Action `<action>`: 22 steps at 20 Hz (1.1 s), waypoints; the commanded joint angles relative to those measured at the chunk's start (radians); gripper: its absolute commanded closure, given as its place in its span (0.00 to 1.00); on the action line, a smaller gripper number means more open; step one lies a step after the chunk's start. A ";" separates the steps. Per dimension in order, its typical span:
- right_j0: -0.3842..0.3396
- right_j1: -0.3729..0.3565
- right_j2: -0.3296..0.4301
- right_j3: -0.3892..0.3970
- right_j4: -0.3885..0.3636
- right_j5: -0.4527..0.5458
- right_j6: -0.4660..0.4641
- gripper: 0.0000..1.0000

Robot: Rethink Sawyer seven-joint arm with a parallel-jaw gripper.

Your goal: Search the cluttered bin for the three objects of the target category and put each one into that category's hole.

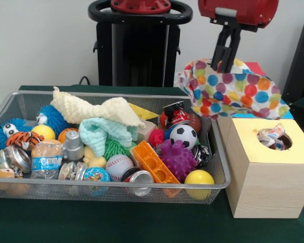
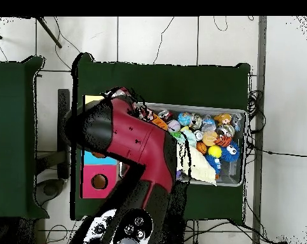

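My gripper (image 1: 226,65) is shut on a white cloth with many-coloured spots (image 1: 233,91) and holds it in the air, above and just left of the yellow-faced wooden box (image 1: 271,177). The cloth hangs bunched below the fingers. The box's round hole (image 1: 276,139) holds another spotted cloth (image 1: 269,136), crumpled inside it. The silver wire mesh bin (image 1: 106,188) stands to the left of the box, full of toys. No further spotted cloth shows in the bin. In the overhead view the arm (image 2: 133,136) hides the gripper, the cloth and most of the yellow box (image 2: 91,100).
The bin holds a cream knitted cloth (image 1: 91,109), a mint-green fluffy cloth (image 1: 104,132), a soccer ball (image 1: 183,135), a purple spiky ball (image 1: 178,159), an orange brick (image 1: 154,163) and cans. In the overhead view a blue-faced box (image 2: 97,157) and a red-faced box (image 2: 98,181) sit beside the bin (image 2: 242,146).
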 commanded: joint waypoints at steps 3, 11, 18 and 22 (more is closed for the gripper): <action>0.028 0.072 0.159 0.105 0.112 -0.067 0.308 1.00; 0.061 0.114 0.157 0.099 0.163 -0.115 0.312 1.00; 0.078 0.142 0.167 0.104 0.205 -0.145 0.325 1.00; 0.071 0.155 0.207 0.132 0.223 -0.209 0.315 1.00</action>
